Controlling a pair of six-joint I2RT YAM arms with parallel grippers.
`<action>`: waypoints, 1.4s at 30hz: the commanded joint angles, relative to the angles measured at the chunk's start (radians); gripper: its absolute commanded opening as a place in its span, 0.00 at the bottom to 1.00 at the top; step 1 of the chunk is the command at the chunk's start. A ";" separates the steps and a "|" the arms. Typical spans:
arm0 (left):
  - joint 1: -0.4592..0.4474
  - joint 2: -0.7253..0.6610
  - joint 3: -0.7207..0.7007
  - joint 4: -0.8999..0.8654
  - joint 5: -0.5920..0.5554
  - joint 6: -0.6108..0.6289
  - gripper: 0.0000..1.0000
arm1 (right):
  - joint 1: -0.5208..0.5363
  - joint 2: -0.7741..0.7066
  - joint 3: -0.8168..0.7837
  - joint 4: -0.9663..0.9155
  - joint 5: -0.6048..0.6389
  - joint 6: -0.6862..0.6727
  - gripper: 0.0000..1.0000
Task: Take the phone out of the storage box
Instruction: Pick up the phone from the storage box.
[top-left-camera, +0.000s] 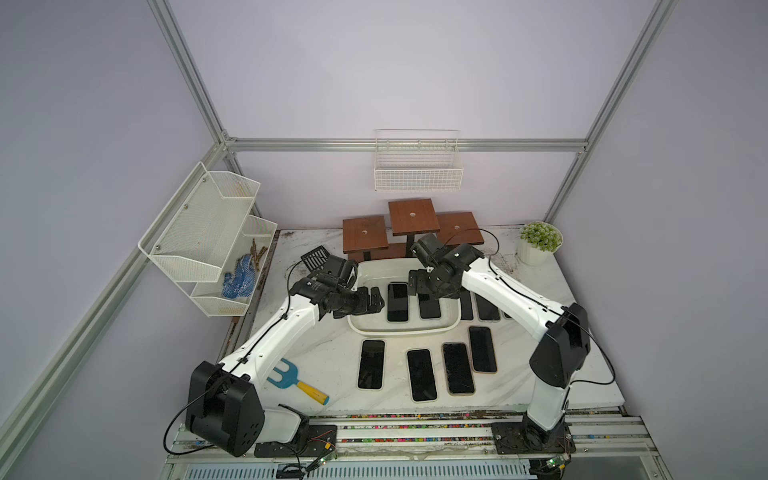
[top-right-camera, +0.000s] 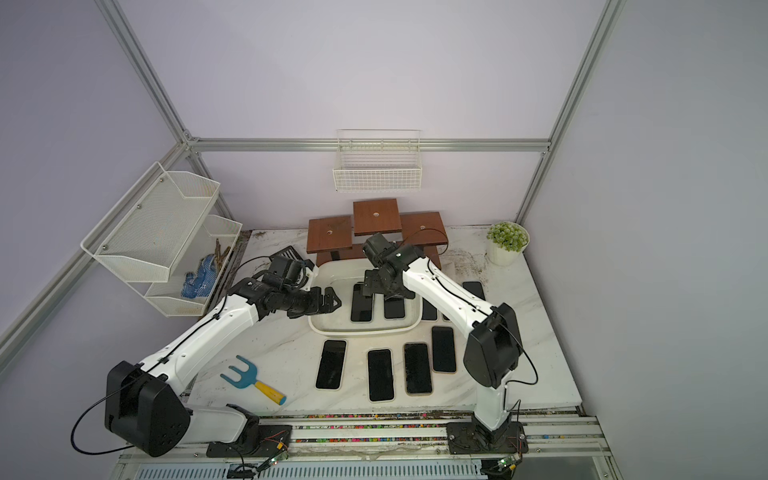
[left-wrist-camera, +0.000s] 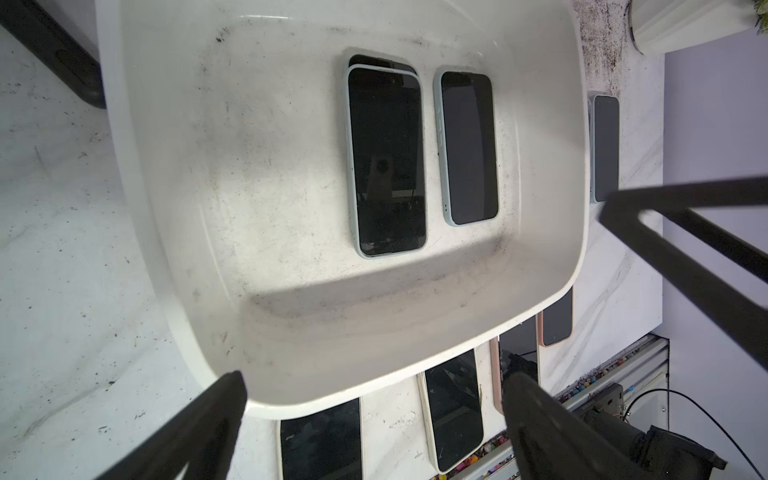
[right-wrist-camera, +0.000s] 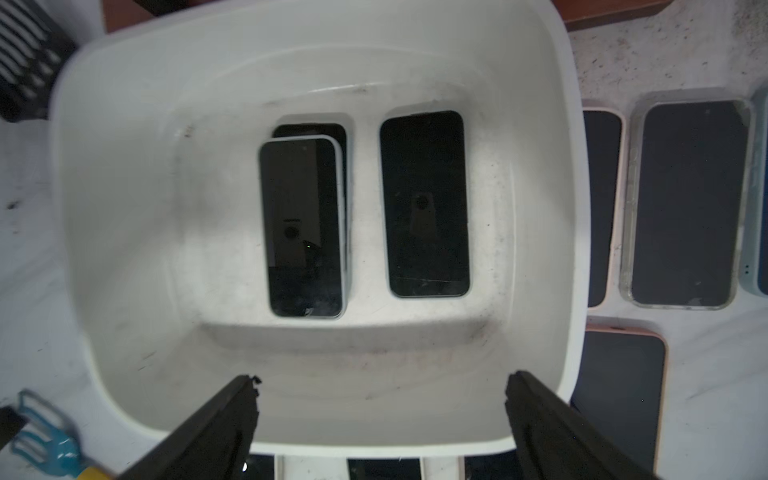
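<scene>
The storage box (top-left-camera: 399, 331) (top-right-camera: 361, 331) is a shallow white tub in the middle of the table. Two phones lie stacked at its centre (left-wrist-camera: 386, 162) (right-wrist-camera: 303, 224), and a single phone (left-wrist-camera: 468, 147) (right-wrist-camera: 424, 203) lies flat just beside them. All have dark screens facing up. My left gripper (top-left-camera: 376, 301) (left-wrist-camera: 374, 380) hovers open over the box's left end, holding nothing. My right gripper (top-left-camera: 419, 291) (right-wrist-camera: 381, 378) hangs open above the box, pointing down, and hides part of the single phone in both top views. Nothing is between its fingers.
Several more phones lie on the marble table in front of the box (top-left-camera: 422, 375) and to its right (top-left-camera: 487, 307). A blue garden fork (top-left-camera: 297, 380) lies front left. Brown wooden stands (top-left-camera: 411, 217), a black scoop (top-left-camera: 314, 255) and a potted plant (top-left-camera: 539, 243) stand behind.
</scene>
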 joint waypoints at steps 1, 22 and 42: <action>0.009 -0.044 0.012 0.012 -0.015 -0.029 1.00 | -0.034 0.088 0.045 -0.074 -0.013 -0.088 0.93; 0.009 0.009 0.036 -0.014 0.007 0.004 1.00 | -0.116 0.374 0.145 -0.025 -0.053 -0.195 0.96; 0.019 0.059 0.063 -0.038 0.012 0.027 1.00 | -0.131 0.456 0.136 -0.005 -0.139 -0.224 0.73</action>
